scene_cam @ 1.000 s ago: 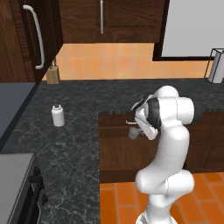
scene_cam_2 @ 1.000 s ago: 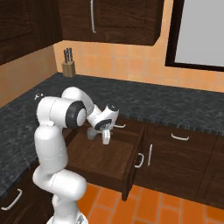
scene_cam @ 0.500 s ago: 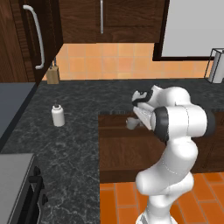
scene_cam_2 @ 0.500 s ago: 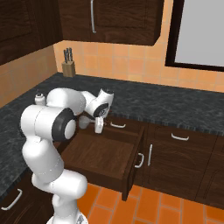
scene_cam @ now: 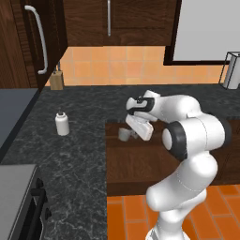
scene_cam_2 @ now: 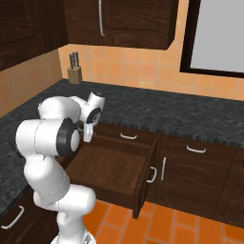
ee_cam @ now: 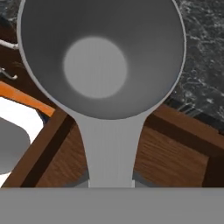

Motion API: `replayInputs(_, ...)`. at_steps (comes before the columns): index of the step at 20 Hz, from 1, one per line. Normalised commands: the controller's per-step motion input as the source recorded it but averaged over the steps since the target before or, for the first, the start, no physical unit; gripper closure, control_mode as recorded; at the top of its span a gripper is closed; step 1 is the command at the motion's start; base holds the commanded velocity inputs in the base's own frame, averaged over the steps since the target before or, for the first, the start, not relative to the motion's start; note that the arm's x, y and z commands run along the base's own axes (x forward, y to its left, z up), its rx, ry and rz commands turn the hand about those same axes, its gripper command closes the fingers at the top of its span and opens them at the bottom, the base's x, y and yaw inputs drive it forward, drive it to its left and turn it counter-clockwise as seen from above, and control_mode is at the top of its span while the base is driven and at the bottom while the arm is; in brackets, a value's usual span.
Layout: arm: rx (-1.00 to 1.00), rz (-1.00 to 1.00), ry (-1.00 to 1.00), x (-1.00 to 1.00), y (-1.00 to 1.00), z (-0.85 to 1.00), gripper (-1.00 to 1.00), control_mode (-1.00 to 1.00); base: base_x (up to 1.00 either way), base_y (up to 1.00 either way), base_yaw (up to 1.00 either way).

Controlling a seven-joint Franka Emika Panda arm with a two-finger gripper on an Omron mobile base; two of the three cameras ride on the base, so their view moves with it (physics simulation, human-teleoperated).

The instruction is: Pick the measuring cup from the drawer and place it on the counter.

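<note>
Gripper (scene_cam: pixel 132 132) clamped on the measuring cup (scene_cam: pixel 124 134) by its handle; in the hand view the cup (ee_cam: pixel 100 57) faces the camera with its bowl open and empty, handle running down toward the fingers. Cup is in the air above the back left corner of the open drawer (scene_cam: pixel 140 159), near the edge of the counter (scene_cam: pixel 79 154), not touching either as far as I can tell. In the right base view the gripper (scene_cam_2: pixel 88 133) hangs over the drawer (scene_cam_2: pixel 114 167) interior, which looks bare wood. White bottle (scene_cam: pixel 62 123) stands upright on the counter, well apart from the cup. Knife block (scene_cam: pixel 56 80) against the back wall. No readable writing, labels or brands on the cup, bottle or cabinets.
</note>
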Motion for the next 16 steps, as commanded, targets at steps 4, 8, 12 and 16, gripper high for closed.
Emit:
replayInputs(4,0.0,0.01,0.01,0.01,1.0,0.03,1.0,-1.0,0.0,0.0,0.0)
replayInputs(8,0.01,0.01,0.0,0.0,1.0,-0.01,1.0,-1.0,0.0,0.0,0.0)
replayInputs(12,0.0,0.01,0.0,0.0,1.0,-0.02,1.0,-1.0,0.0,0.0,0.0)
replayInputs(16,0.0,0.0,0.0,-0.05,1.0,-0.14,1.0,-1.0,0.0,0.0,0.0)
